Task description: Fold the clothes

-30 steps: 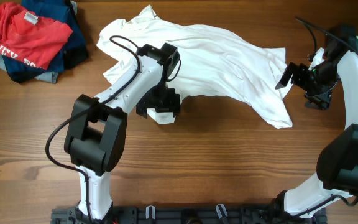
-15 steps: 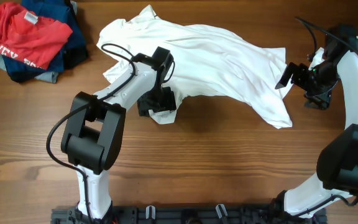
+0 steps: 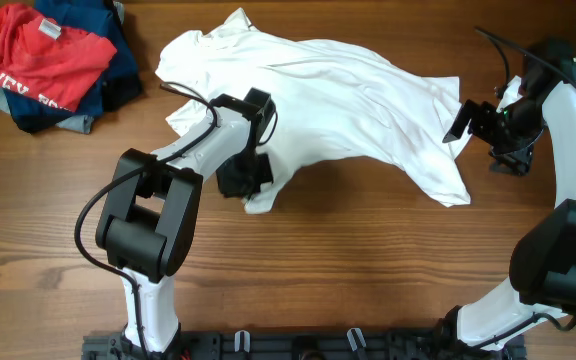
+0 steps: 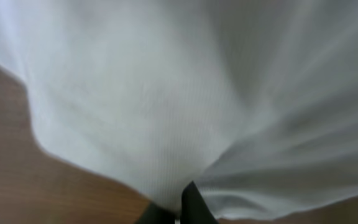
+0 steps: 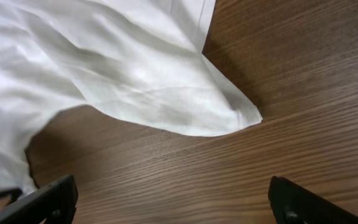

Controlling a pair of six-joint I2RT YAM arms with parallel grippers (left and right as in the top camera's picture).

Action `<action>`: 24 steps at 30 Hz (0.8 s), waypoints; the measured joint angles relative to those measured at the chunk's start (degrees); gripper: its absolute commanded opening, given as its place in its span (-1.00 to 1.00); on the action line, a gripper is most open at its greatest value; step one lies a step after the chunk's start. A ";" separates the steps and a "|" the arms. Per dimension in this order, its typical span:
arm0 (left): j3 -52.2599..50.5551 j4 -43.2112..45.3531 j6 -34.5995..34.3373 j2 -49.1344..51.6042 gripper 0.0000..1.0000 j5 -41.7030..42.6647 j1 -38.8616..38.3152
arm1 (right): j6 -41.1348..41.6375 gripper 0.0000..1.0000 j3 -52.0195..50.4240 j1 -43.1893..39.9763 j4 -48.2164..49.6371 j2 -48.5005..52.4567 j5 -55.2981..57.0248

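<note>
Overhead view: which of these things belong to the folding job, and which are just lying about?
Job:
- white shirt, spread out and wrinkled
- left gripper, shut on the shirt's near edge
- right gripper, open near the shirt's right end

Lying about:
- red T-shirt
- navy garments beneath it

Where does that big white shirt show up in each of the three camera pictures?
Overhead: white shirt spread across the upper middle.
Left wrist: shirt fills nearly the whole frame.
Right wrist: shirt covers the upper left.
Shared landmark: the wooden table beneath it.
</note>
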 measured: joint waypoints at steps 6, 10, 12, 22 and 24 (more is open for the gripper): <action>-1.18 -14.21 -0.17 0.02 -0.91 -1.29 3.61 | 0.00 0.97 0.00 0.20 0.63 0.00 -0.35; -1.20 -19.89 -0.44 0.00 -0.92 -1.57 7.52 | 0.00 0.97 0.00 1.25 1.14 0.00 -0.42; -1.22 -22.10 -0.48 -0.07 -0.91 -1.75 8.02 | 0.00 0.97 0.00 1.64 1.27 0.00 -0.42; -1.25 -31.01 -5.18 -13.81 -0.92 -5.62 5.31 | 0.26 0.97 0.00 2.14 3.04 0.00 -0.44; -1.25 -32.59 -5.75 -17.38 -0.92 -6.10 4.98 | 0.26 0.98 0.00 2.14 3.08 0.00 -0.44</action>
